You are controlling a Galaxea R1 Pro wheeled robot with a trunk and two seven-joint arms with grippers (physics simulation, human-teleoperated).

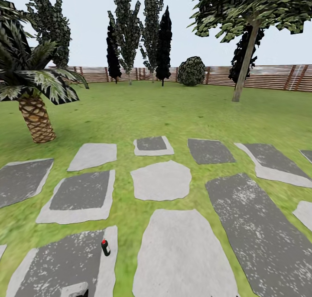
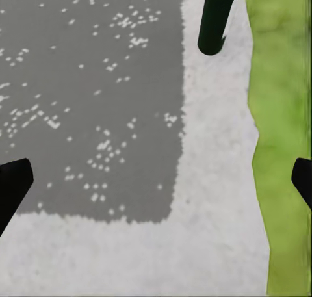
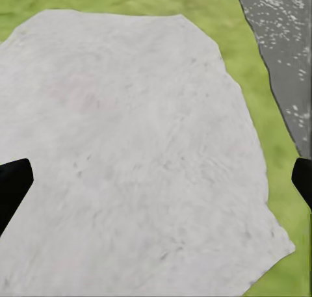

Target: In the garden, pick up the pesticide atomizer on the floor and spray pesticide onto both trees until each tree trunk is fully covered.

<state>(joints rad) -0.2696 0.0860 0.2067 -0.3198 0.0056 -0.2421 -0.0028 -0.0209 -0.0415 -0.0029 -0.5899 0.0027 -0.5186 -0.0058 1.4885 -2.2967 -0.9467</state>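
Note:
The pesticide atomizer [image 1: 105,247], a small dark bottle with a red top, stands on the pale rim of a grey stepping stone [image 1: 60,262] near the view's lower left. In the left wrist view its dark body [image 2: 216,17] lies ahead of my left gripper [image 2: 156,180], which is open and holds nothing; the black fingertips [image 2: 13,186] sit wide apart. My right gripper [image 3: 156,180] is open over a pale stone [image 3: 130,147]. One tree [image 1: 255,11] with a bare grey-brown trunk [image 1: 244,67] stands far right on the lawn.
A short palm [image 1: 37,115] with a scaly trunk stands at the left. Dark conifers [image 1: 164,41], taller leafy trees [image 1: 128,33] and a round shrub [image 1: 191,71] line the brown slatted fence [image 1: 268,77]. Several stepping stones [image 1: 161,180] lie in the grass between.

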